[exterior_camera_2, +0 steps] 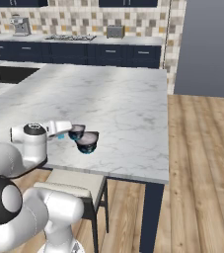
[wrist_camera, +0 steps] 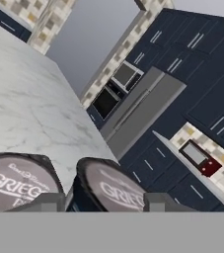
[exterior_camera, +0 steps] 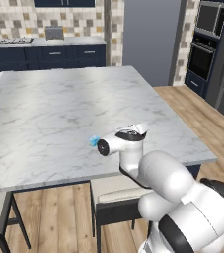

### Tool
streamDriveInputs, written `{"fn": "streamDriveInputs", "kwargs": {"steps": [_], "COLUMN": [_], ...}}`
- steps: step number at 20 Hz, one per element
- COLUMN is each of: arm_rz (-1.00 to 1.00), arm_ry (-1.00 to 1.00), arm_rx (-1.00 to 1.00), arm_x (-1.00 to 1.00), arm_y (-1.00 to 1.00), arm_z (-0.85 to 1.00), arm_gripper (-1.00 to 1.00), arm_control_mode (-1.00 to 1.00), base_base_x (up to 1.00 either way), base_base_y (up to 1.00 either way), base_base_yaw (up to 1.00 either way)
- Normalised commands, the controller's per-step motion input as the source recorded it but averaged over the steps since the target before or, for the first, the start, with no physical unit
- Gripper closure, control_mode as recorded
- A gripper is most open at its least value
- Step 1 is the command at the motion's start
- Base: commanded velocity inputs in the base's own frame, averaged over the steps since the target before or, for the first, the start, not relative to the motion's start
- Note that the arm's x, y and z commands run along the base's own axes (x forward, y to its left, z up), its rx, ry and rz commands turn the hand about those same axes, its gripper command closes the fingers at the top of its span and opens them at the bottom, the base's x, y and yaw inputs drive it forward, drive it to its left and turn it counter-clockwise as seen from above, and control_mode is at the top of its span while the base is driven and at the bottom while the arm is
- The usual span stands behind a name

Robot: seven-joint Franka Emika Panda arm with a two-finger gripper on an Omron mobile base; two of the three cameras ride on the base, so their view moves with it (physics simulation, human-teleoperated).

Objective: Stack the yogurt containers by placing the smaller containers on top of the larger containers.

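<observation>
Gripper (wrist_camera: pixel 97 201) low over marble island counter (exterior_camera_2: pixel 128 108) nr its front edge, fingertips (wrist_camera: pixel 45 201) either side of small dark yogurt cup (wrist_camera: pixel 114 190), can't tell if pinching yet; wide yogurt cup (exterior_camera_2: pixel 87 142) just beside, tiny light-blue container (exterior_camera: pixel 93 142) behind hand.

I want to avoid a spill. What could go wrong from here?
1. The small cup and the big cup stand very close, so the hand closing around the small cup may bump the big one.
2. Both cups sit near the counter edge; a knock could push the big cup off.
</observation>
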Motion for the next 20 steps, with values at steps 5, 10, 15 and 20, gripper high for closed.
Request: {"fn": "streamDriveInputs", "kwargs": {"steps": [5, 10, 15, 20], "arm_rz": [0.0, -0.01, -0.01, -0.01], "arm_ry": [0.0, 0.0, 0.0, 0.0], "arm_rx": [0.0, 0.0, 0.0, 0.0], "arm_x": [0.14, 0.12, 0.11, 0.1], "arm_y": [0.0, 0.0, 0.0, 0.0], "arm_z": [-0.14, -0.01, -0.16, -0.17], "arm_gripper": [1.0, 1.0, 1.0, 1.0], "arm_control_mode": [-1.0, -1.0, -1.0, -1.0], "base_base_x": [0.0, 0.0, 0.0, 0.0], "base_base_y": [0.0, 0.0, 0.0, 0.0], "base_base_yaw": [0.0, 0.0, 0.0, 0.0]}}
